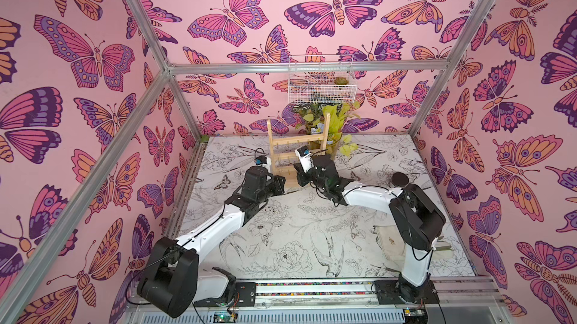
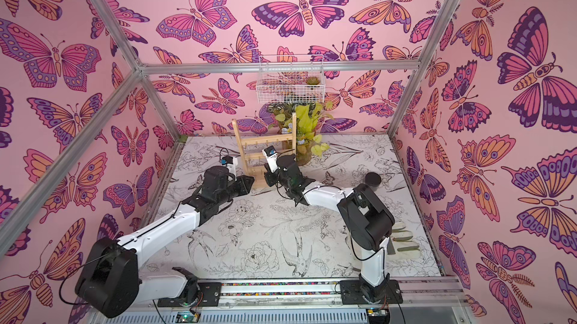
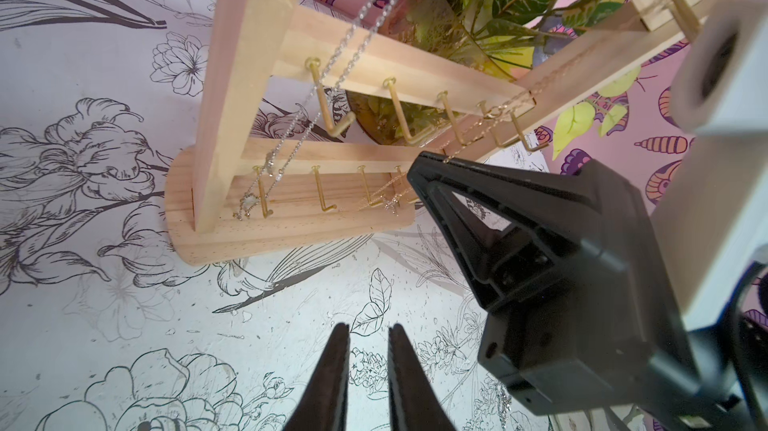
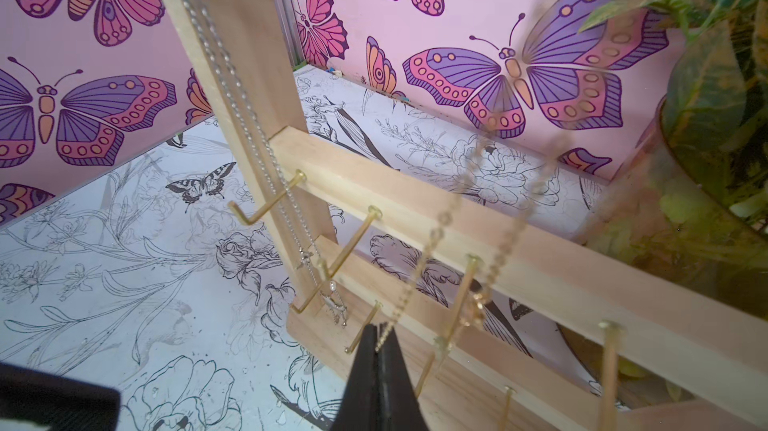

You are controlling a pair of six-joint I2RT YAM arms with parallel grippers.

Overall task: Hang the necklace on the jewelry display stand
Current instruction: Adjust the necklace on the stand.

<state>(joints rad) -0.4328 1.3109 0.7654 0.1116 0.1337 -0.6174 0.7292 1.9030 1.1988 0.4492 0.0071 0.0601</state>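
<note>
My right claw (image 4: 380, 335) pinches the necklace (image 4: 444, 216) at the stand (image 4: 582, 287), apparently hooked above; left claw (image 3: 369, 337) slightly apart, empty.

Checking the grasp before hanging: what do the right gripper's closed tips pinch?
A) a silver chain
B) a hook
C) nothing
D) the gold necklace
D: the gold necklace runs up from the tips of the shut right gripper; the silver chain hangs apart.

Twin white-and-black arms
Left arm (image 1: 215, 228) and right arm (image 1: 368, 196): white shells, black joints, thin black cables; left gripper (image 3: 369, 327) black, tapered.
</note>
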